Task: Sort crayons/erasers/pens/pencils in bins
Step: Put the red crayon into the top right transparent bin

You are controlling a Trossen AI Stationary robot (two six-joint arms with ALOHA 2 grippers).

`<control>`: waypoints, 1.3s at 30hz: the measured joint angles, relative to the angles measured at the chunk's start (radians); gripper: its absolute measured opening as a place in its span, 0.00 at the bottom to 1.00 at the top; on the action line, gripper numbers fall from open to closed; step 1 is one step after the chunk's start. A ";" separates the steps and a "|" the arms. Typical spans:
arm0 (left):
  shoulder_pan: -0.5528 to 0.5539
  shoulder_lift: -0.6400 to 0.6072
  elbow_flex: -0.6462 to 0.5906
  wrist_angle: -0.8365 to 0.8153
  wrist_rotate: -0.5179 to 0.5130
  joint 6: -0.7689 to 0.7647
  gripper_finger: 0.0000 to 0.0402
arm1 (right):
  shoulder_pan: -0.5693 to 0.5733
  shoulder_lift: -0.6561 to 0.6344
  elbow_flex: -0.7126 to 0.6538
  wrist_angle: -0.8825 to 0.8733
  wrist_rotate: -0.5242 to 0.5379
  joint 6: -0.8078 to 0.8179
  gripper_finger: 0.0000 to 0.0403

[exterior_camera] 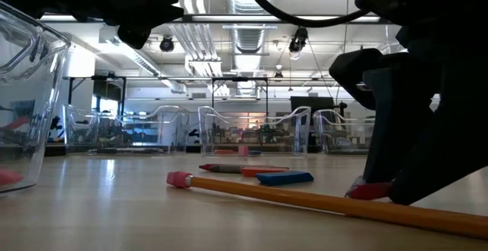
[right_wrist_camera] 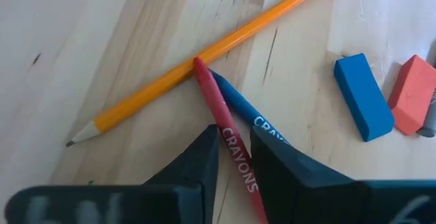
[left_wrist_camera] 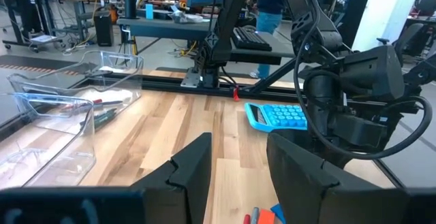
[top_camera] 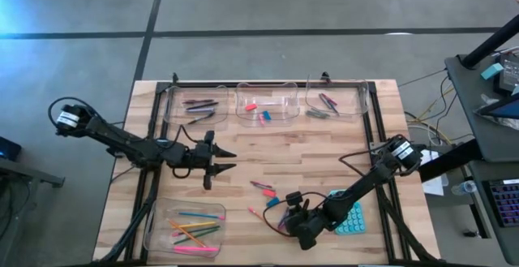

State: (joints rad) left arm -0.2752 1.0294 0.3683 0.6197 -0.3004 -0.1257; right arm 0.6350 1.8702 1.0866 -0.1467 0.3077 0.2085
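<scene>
A: Where is the right hand (right_wrist_camera: 234, 157)?
B: Low over the wooden desk (right_wrist_camera: 82, 40), its two dark fingers part open around a red crayon (right_wrist_camera: 228, 141) marked CRAYONS. A blue crayon (right_wrist_camera: 246, 112) lies touching it, under one finger.

A: What lies ahead of that hand?
B: A long orange pencil (right_wrist_camera: 204, 52) crosses the crayon tips; off to one side sit a blue block eraser (right_wrist_camera: 362, 97) and an orange-red one (right_wrist_camera: 413, 93).

A: And the left hand (left_wrist_camera: 238, 161)?
B: Spread, empty, above the desk, facing a teal calculator (left_wrist_camera: 276, 116).

Two dark jointed arms with looping black cables, each ending in a blocky black two-fingered claw.
</scene>
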 joint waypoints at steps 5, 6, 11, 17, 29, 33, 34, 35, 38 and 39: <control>0.000 0.000 0.000 0.000 0.000 0.000 0.32 | 0.000 0.000 0.000 -0.001 -0.002 0.000 0.18; 0.000 0.000 0.000 0.000 0.000 0.000 0.32 | 0.000 0.000 0.000 -0.001 -0.006 0.004 0.18; 0.000 0.000 0.000 0.000 0.000 -0.001 0.32 | -0.007 0.008 0.000 -0.008 -0.036 0.035 0.18; 0.000 0.000 0.000 0.000 0.000 -0.002 0.32 | -0.011 0.018 0.000 -0.024 -0.058 0.071 0.18; 0.000 0.000 0.000 0.000 0.000 -0.004 0.32 | -0.012 -0.009 0.004 -0.031 -0.075 0.043 0.05; 0.000 0.000 0.000 0.000 0.000 -0.024 0.32 | -0.012 -0.047 -0.002 -0.067 -0.080 0.033 0.04; 0.000 0.000 -0.001 0.000 0.000 -0.025 0.32 | -0.012 -0.056 -0.003 -0.071 -0.080 0.032 0.04; 0.000 0.000 -0.001 0.000 0.000 -0.025 0.32 | -0.012 -0.067 -0.003 -0.075 -0.078 0.028 0.04; 0.000 0.000 -0.002 0.000 0.000 -0.025 0.32 | -0.012 -0.109 -0.002 -0.120 -0.047 0.029 0.04; 0.000 0.000 -0.003 -0.001 0.000 -0.025 0.32 | -0.012 -0.124 -0.001 -0.139 -0.034 0.028 0.04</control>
State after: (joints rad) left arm -0.2752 1.0294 0.3656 0.6191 -0.3004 -0.1509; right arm 0.6228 1.7463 1.0851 -0.2862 0.2733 0.2363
